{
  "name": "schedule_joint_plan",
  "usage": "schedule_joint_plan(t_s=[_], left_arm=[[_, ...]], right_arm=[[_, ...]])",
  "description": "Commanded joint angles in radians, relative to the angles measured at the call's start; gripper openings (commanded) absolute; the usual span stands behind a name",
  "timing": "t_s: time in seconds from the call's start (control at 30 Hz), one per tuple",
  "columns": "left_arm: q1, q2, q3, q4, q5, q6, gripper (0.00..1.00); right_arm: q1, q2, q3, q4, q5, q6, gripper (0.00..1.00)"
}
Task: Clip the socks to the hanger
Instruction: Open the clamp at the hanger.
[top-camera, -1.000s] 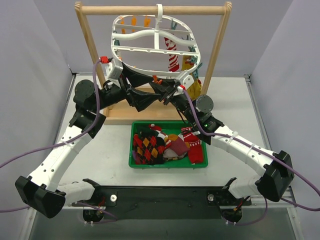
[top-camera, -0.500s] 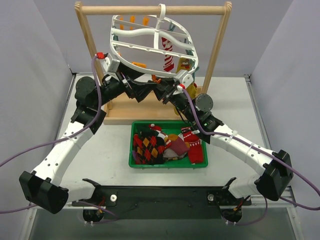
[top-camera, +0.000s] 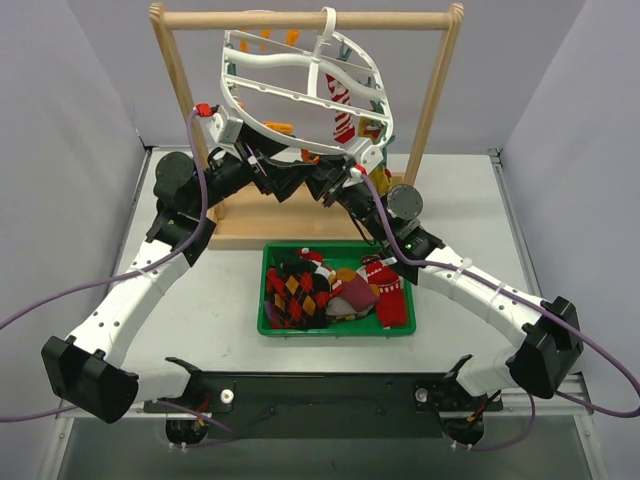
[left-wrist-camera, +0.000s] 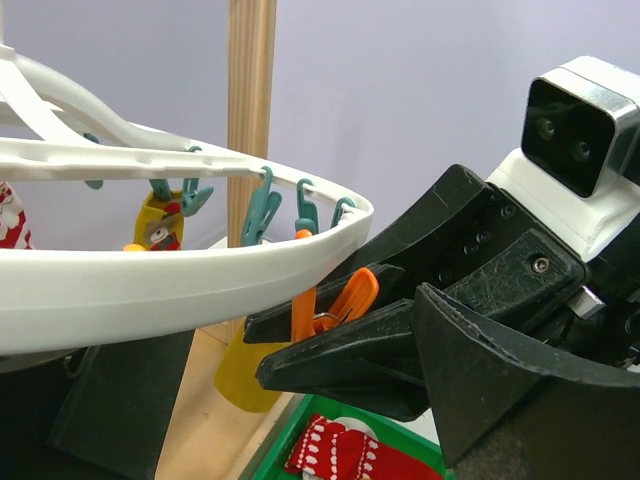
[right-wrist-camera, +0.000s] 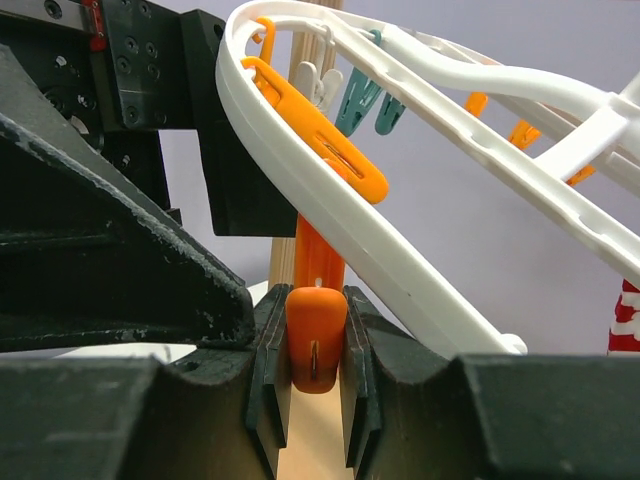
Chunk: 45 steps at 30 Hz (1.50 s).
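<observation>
The white hanger (top-camera: 300, 93) hangs tilted from the wooden bar, near rim raised. My right gripper (top-camera: 318, 172) is under that rim, shut on an orange clip (right-wrist-camera: 318, 335); this clip also shows in the left wrist view (left-wrist-camera: 345, 300). My left gripper (top-camera: 285, 175) faces it from the left, jaws wide apart and empty, with the rim (left-wrist-camera: 150, 285) passing just above its left finger. A red-white striped sock (top-camera: 343, 118) and a yellow sock (top-camera: 372, 128) hang from clips at the right. A diamond-patterned sock (top-camera: 295, 295) and a red patterned sock (top-camera: 385, 290) lie in the bin.
The green bin (top-camera: 265, 290) sits in front of the wooden rack (top-camera: 305, 18), whose base (top-camera: 250, 228) lies behind it. The rack's posts flank the hanger. Teal clips (left-wrist-camera: 262, 205) dangle from the rim. Both arms crowd the space below the hanger.
The left gripper has moved slightly towards the rack. The hanger's frame tilts more steeply. The right gripper stays on the orange clip.
</observation>
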Motion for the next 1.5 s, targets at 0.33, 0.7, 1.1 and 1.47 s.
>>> schedule_joint_plan(t_s=[0.33,0.7,1.1,1.47], left_arm=[[-0.042,0.035,0.060,0.025,0.030,0.080,0.95],[-0.048,0.037,0.067,0.016,0.024,0.095,0.35],[-0.047,0.018,0.063,0.016,-0.005,0.048,0.23],[-0.045,-0.002,0.049,0.011,-0.010,0.026,0.20]], right_arm=[[0.026,0.009,0.069,0.011,-0.090,0.003,0.00],[0.029,0.003,0.047,0.037,-0.080,-0.005,0.07],[0.027,-0.014,-0.040,0.147,-0.029,0.008,0.35],[-0.025,-0.035,-0.155,0.372,0.014,0.080,0.42]])
